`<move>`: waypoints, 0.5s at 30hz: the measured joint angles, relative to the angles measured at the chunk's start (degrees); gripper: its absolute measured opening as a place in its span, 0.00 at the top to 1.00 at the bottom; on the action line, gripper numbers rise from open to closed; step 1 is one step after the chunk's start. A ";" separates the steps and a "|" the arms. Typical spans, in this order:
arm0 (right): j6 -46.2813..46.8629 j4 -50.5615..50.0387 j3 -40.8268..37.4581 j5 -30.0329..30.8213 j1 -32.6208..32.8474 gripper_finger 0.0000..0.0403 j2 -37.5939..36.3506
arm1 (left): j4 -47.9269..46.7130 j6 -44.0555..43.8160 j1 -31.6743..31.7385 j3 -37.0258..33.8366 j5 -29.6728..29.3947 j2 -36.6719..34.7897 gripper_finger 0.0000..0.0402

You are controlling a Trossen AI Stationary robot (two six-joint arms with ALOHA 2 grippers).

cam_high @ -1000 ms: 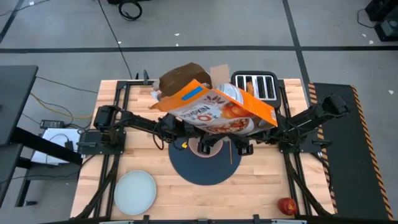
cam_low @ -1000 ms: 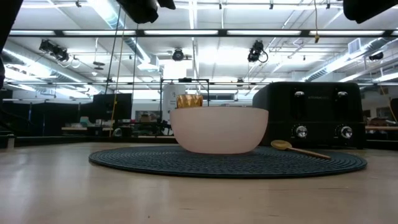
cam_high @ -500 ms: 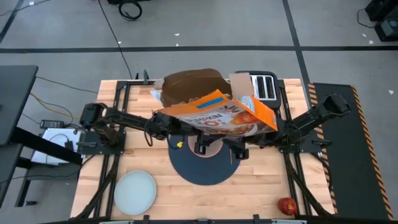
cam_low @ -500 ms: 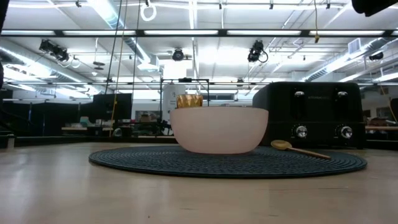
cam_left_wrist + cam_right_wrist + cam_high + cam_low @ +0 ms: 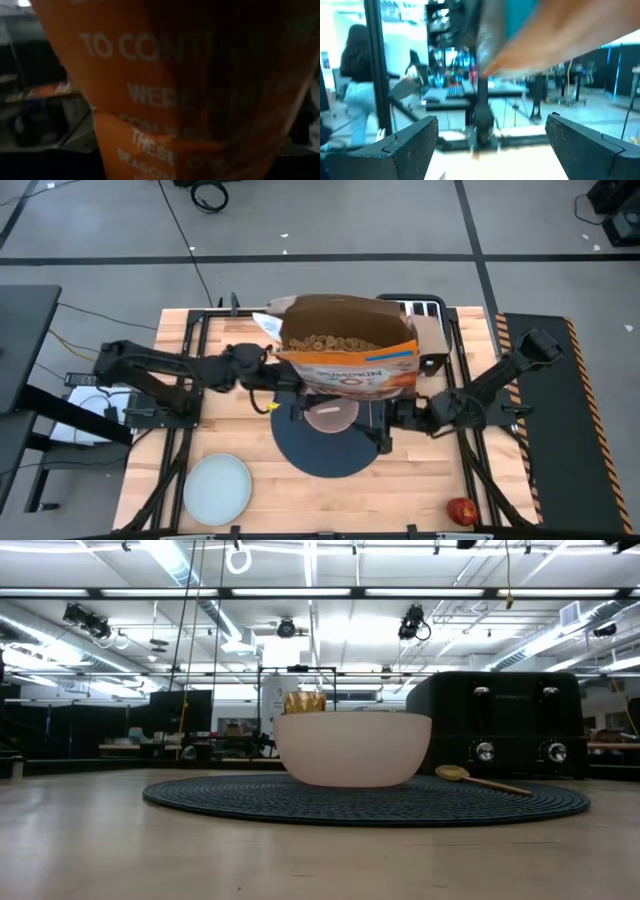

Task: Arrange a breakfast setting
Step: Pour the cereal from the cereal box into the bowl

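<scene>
**Cereal box upright over the bowl, right gripper released**

While the left gripper [image 5: 262,376] clamps the side of the cereal box [image 5: 348,350], the box stands upright above the middle of the worktop [image 5: 230,430], open top up and cereal showing inside. Left wrist view: filled by the box's orange printed panel [image 5: 190,90]; fingers not visible there, so the grip is read from the high view only and is probably on the box's left edge.

Right gripper [image 5: 392,418]: high above the mat's right side, under the box's right end, fingers [image 5: 410,137] spread wide with nothing between them. Box edge [image 5: 555,35] passes above and ahead of them, not touching.

Setting:
- Dark-blue mat [image 5: 335,455]: centre of worktop, towards the near edge.
- Pinkish bowl [image 5: 330,414]: on the mat's far half, partly under the box. Low view: bowl [image 5: 352,748] upright on the mat [image 5: 360,802].
- Gold spoon [image 5: 480,780]: lying on the mat just right of the bowl, apart from it.
- Pale blue-green plate [image 5: 217,488]: near-left corner of worktop, well apart from the mat.
- Red apple [image 5: 461,511]: near-right corner.
- Black toaster [image 5: 425,307]: far edge, mostly hidden behind the box; low view shows it [image 5: 500,725] behind the mat.

A person [image 5: 352,90] stands in the room beyond the table.
</scene>
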 joint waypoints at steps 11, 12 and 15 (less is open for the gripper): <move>7.05 -6.86 0.00 8.77 14.81 0.11 -0.07 | -42.81 -4.77 -2.39 0.02 -2.65 -17.15 0.31; 6.40 -6.56 0.00 10.81 15.62 0.11 -0.07 | -46.24 -5.84 -3.03 0.02 -2.48 -18.02 0.31; 4.51 -6.24 0.00 18.28 17.17 0.11 -0.07 | -53.91 -9.44 -5.04 0.00 -2.74 -20.02 0.31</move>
